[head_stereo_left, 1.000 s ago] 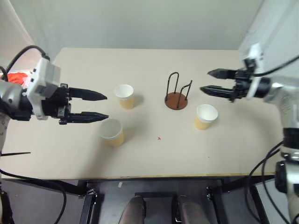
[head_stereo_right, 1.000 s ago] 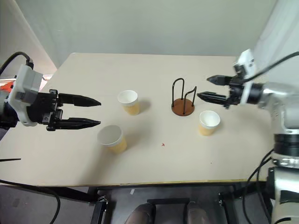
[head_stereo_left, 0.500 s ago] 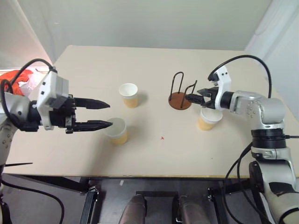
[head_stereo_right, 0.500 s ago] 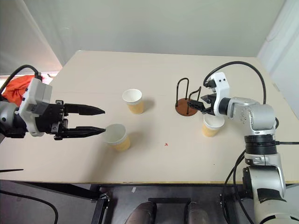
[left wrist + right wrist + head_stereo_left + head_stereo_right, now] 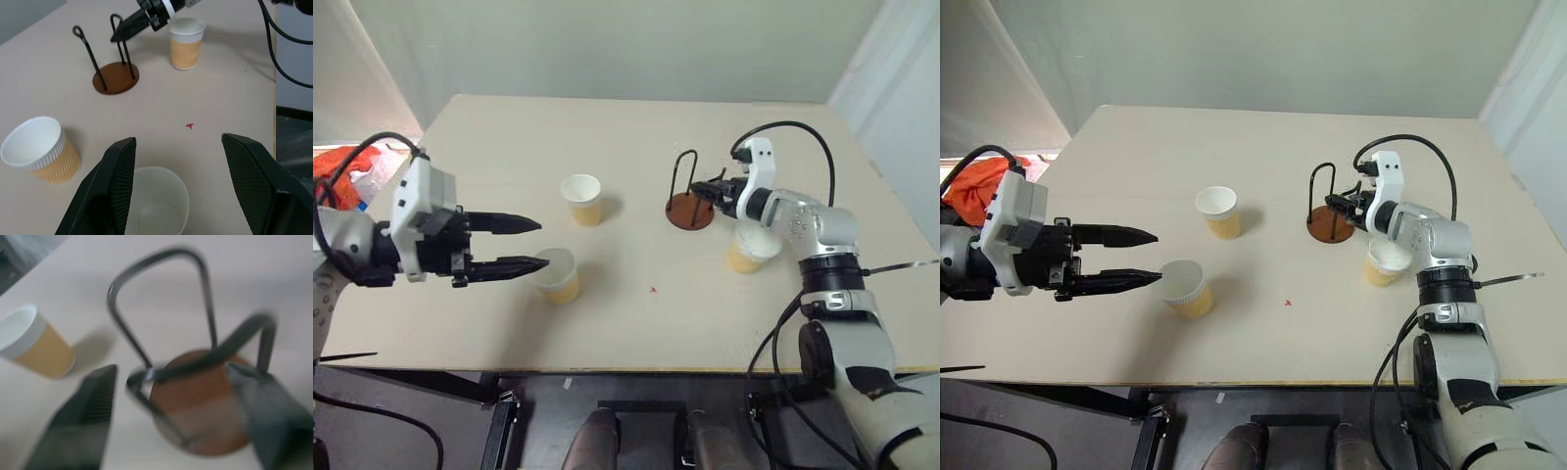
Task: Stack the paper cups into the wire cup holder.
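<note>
I count three paper cups on the worktop (image 5: 636,127): one at center-left (image 5: 581,199), one nearer on the left (image 5: 555,274), one on the right (image 5: 748,246); and one wire cup holder (image 5: 689,194) between them, empty. My left pincer (image 5: 521,244) hovers with its fingers apart beside the near-left cup, holding nothing. My right pincer (image 5: 702,191) is at the holder's wire loops, fingers parted around them. The near worktop lies open; orange cloth (image 5: 340,168) sits off the left edge.
</note>
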